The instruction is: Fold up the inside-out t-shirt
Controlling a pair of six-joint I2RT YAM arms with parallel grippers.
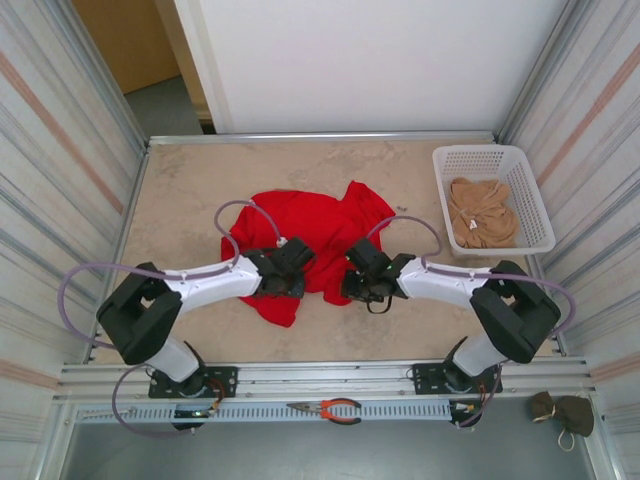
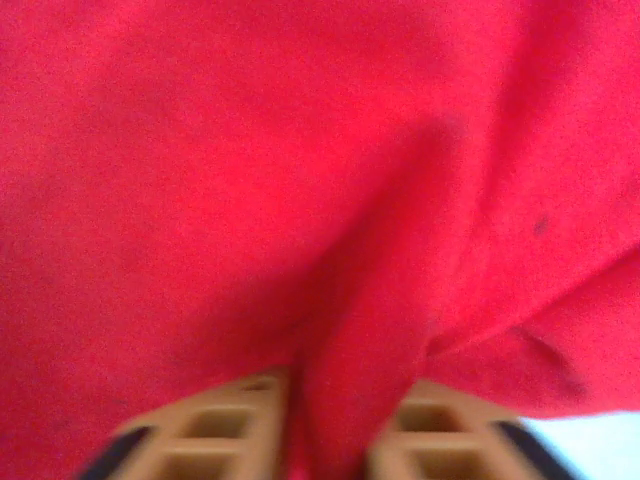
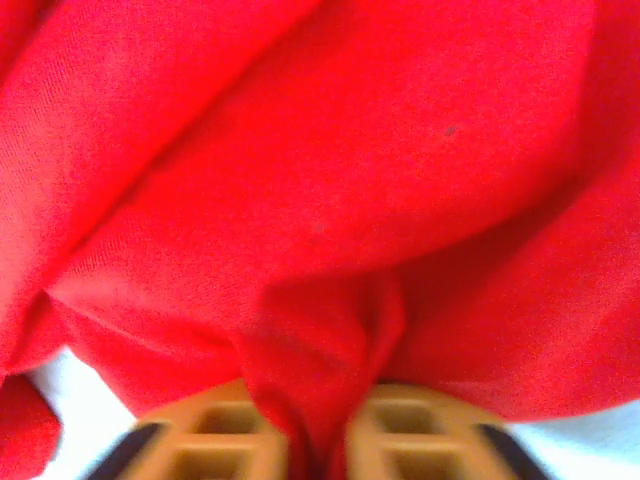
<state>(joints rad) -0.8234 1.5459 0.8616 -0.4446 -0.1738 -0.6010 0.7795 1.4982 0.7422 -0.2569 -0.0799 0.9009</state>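
Top external view is showing a beige, marbled counter [image 1: 180,200] sitting between ribbed side walls. The inside-out t-shirt [image 1: 310,225], bright red, is lying crumpled near the middle of the counter, with one lobe spreading toward the far right and a narrower flap trailing toward the near edge.

The left arm [image 1: 200,285] and the right arm [image 1: 450,282] are reaching inward from their bases. Their black wrist heads are pressing onto the near part of the shirt, close to each other but apart.

A white slatted basket [image 1: 540,215] is standing at the far right corner of the counter, well apart from the shirt. A tan-beige garment [image 1: 480,212] is lying bunched inside it. A dark olive cloth item [image 1: 562,412] is resting off the counter at the near right. Red-handled pliers [image 1: 330,408] are lying on the front rail between the two bases.

Left wrist view is showing the left fingers [image 2: 215,430] clenching a vertical ridge of red fabric between their tan pads. Right wrist view is showing the right fingers [image 3: 420,430] pinching a similar fold of the same shirt, which is bulging above them.
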